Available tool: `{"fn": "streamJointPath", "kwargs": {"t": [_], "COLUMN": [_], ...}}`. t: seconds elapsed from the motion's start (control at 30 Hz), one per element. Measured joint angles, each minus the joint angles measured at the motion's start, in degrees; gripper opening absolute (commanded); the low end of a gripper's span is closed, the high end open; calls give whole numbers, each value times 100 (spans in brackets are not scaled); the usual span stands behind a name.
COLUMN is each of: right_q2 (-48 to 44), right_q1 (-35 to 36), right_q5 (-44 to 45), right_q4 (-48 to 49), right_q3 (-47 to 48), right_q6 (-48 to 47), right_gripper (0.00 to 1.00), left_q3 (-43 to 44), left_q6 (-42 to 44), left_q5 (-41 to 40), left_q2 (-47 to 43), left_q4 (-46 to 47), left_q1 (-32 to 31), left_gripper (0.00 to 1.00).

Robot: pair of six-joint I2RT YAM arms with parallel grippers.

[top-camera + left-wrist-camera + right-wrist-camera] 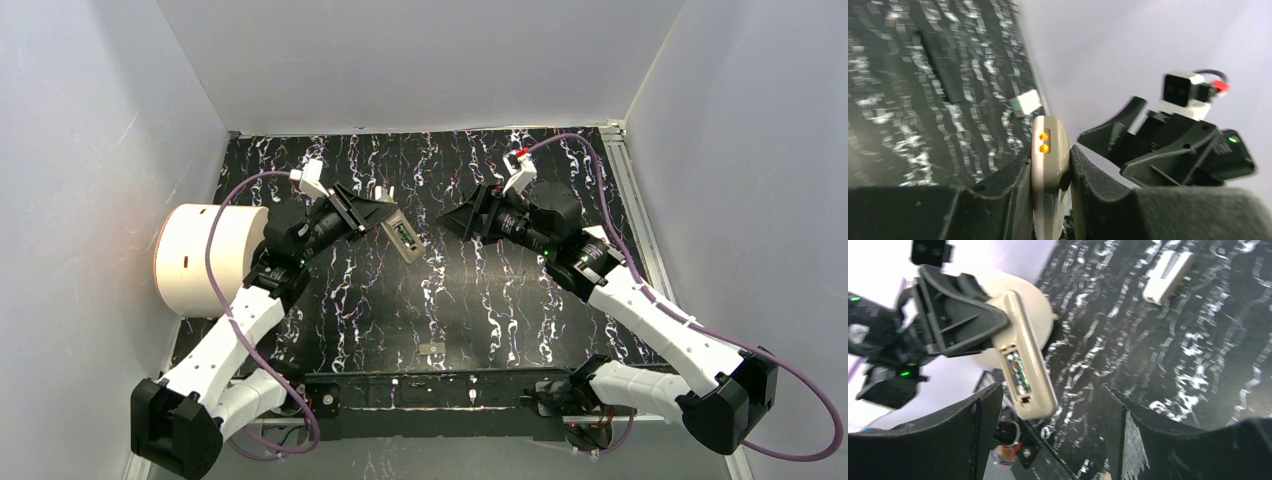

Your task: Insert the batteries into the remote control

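Remote control [407, 240] clamped in left gripper [378, 218], lifted over the table [480, 300].
Left fingers [1003, 190] pinch the remote's sides, its back turned to the right gripper [447, 221], which faces it just beside, jaws spread wide with nothing between them. Battery bay [1020, 385] uncovered; batteries [1017, 369] sit inside, probably one greenish cell, count unclear through blur. Loose beige cover [1168, 271] lies flat on the table, well apart. White drum [205, 258] stands at far left.

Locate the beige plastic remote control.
Top view, left of centre: the beige remote control is clamped in the left gripper, facing the open right gripper.
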Motion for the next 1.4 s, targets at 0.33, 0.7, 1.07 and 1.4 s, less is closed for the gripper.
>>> {"fn": "streamJointPath", "kwargs": {"t": [0.33,0.7,1.07,1.4], "right_q2": [262,1718,2835,3440], "right_q1": [382,2476,3908,3954], "right_q5": [575,2352,3189,3307], "right_q4": [-901,-1705,-2232,-2396], "right_q3": [-885,-800,-120,186], "right_q6": [-1803,-531,1032,1344], "right_gripper": [78,62,45,42], "left_q3": [-85,-59,-20,-55], "left_q6": [1196,1681,1784,1812], "left_q5": [-1464,-3134,-4006,-4089], "left_q2": [-944,-1878,-2675,-2898], "left_q4": [-2201,-3654,-3987,-4087], "left_q1": [20,20,24,24], "left_gripper": [0,0,0,0]}}
